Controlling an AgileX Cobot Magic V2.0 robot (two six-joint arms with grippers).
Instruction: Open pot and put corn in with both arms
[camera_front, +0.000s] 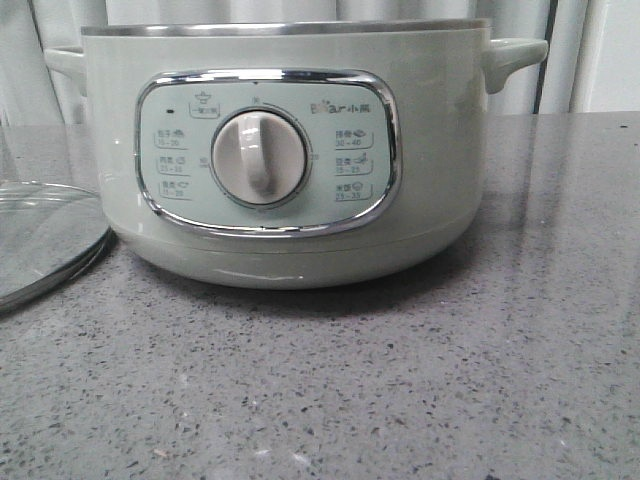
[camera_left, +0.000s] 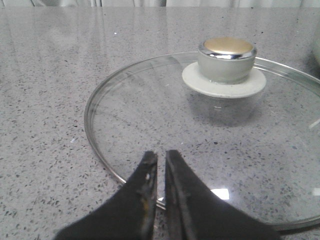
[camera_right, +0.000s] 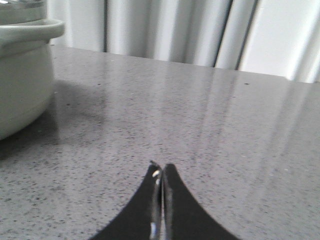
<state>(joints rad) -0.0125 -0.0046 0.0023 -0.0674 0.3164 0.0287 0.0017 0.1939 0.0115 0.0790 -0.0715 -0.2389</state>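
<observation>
The pale green pot (camera_front: 290, 160) stands in the middle of the grey table, with no lid on it; its side and one handle also show in the right wrist view (camera_right: 22, 75). Its inside is hidden. The glass lid (camera_front: 40, 235) lies flat on the table to the pot's left. My left gripper (camera_left: 161, 156) is shut and empty, just above the lid's (camera_left: 210, 135) near rim, short of its knob (camera_left: 227, 59). My right gripper (camera_right: 162, 167) is shut and empty over bare table to the right of the pot. The corn is not in view.
The speckled grey table (camera_front: 400, 380) runs wide in front of the pot. A white curtain (camera_right: 165, 30) hangs behind the table's far edge.
</observation>
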